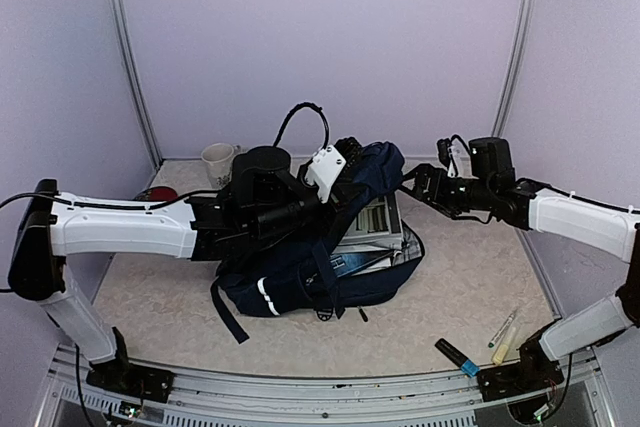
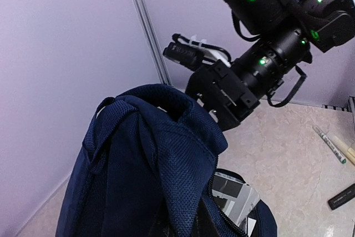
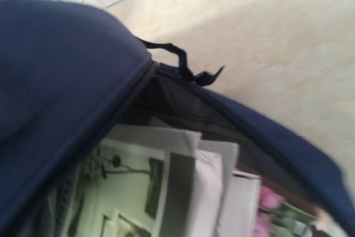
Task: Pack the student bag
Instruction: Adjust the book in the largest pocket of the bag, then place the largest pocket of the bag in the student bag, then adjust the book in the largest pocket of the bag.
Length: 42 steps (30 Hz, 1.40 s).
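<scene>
The student bag (image 1: 300,282), dark navy with a white stripe, lies in the middle of the table with its top flap pulled up. My left gripper (image 1: 345,169) is at that raised flap, shut on the fabric. Its fingers are hidden in the left wrist view, where the navy cloth (image 2: 138,181) fills the lower frame. Books and papers (image 1: 372,222) sit in the bag's open mouth (image 3: 166,181). My right gripper (image 1: 412,182) hovers at the bag's right upper edge (image 2: 213,109). Its fingers are out of its own blurred wrist view.
A white mug (image 1: 217,161) and a red object (image 1: 155,193) stand at the back left. Two pens (image 1: 505,327) and a black marker with a blue end (image 1: 455,355) lie near the right arm's base. Purple walls enclose the table.
</scene>
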{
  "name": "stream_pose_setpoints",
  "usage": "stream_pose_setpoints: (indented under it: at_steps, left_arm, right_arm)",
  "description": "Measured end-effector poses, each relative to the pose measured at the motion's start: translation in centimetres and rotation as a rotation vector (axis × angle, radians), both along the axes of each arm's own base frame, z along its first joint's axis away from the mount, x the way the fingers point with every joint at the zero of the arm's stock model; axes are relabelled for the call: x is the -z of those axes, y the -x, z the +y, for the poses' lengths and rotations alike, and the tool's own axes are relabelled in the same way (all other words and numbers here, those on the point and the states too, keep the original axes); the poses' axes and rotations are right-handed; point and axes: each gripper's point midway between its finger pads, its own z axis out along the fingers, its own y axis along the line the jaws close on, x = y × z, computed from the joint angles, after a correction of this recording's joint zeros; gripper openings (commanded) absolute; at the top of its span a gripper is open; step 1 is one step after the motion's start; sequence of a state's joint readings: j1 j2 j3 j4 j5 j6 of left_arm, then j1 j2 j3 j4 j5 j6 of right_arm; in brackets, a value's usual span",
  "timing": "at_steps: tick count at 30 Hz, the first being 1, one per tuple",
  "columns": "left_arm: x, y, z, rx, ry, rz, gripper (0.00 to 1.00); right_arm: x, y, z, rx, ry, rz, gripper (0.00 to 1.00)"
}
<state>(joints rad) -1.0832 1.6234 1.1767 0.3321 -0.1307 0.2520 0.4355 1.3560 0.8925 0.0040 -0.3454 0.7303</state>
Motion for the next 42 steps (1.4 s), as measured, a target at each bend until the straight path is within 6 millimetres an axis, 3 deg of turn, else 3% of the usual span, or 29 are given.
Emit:
stream_pose_setpoints:
  at_steps: [4, 7, 8, 11, 13, 15, 18, 22, 25, 27, 29, 32, 37, 39, 42]
  left_arm:
    - [-0.1, -2.4, -1.1, -0.021, 0.031, 0.057, 0.00]
    - [-0.3, -4.6, -2.0, -0.037, 0.049, 0.097, 0.01]
    - [-0.5, -5.3, -2.2, -0.040, 0.056, 0.112, 0.12]
    - [-0.6, -6.0, -2.8, -0.005, 0.064, 0.138, 0.76]
    - [-0.8, -5.3, -3.1, 0.040, 0.061, 0.138, 0.97]
    - [-0.6, -3.7, -3.1, 0.086, 0.041, 0.129, 0.99]
    - [-0.5, 0.3, -2.0, 0.156, -0.016, 0.108, 0.99]
    - [-2.8, 5.3, 1.5, 0.178, -0.028, 0.097, 0.99]
    - [-5.3, 5.9, 5.7, 0.097, 0.039, 0.123, 0.99]
    - [-5.3, 5.6, 8.9, 0.013, 0.078, 0.161, 0.99]
    - [-3.8, 5.3, 11.1, -0.060, 0.082, 0.209, 0.96]
    - [1.1, 5.3, 13.2, -0.155, 0.053, 0.324, 0.91]
    - [10.5, 6.0, 15.7, -0.263, -0.079, 0.441, 0.89]
    - [12.6, 6.5, 16.3, -0.276, -0.122, 0.449, 0.92]
    - [14.2, 6.9, 16.7, -0.291, -0.156, 0.443, 0.94]
  right_arm:
    - [-1.7, 1.5, -2.0, 0.025, 0.096, -0.062, 1.00]
    - [-3.4, 3.0, -2.8, 0.009, 0.115, -0.125, 0.94]
    - [-3.9, 3.6, -2.8, -0.008, 0.111, -0.148, 0.89]
    - [-4.3, 5.3, -2.4, -0.074, 0.091, -0.174, 0.74]
    - [-3.5, 6.4, -1.9, -0.120, 0.077, -0.164, 0.66]
    - [-2.1, 7.5, -1.2, -0.163, 0.073, -0.132, 0.62]
    - [0.5, 10.2, 1.0, -0.249, 0.080, -0.070, 0.57]
    - [2.2, 13.8, 3.8, -0.350, 0.107, -0.037, 0.54]
    - [2.3, 16.1, 5.1, -0.397, 0.136, -0.049, 0.50]
    - [2.1, 17.3, 5.7, -0.420, 0.150, -0.068, 0.47]
    - [1.9, 18.5, 6.3, -0.440, 0.158, -0.085, 0.45]
    - [2.4, 20.4, 7.6, -0.478, 0.168, -0.097, 0.42]
    - [5.2, 24.0, 10.6, -0.601, 0.233, -0.099, 0.42]
    - [6.2, 24.8, 11.6, -0.634, 0.270, -0.098, 0.37]
    - [6.9, 23.8, 11.3, -0.575, 0.345, -0.093, 0.42]
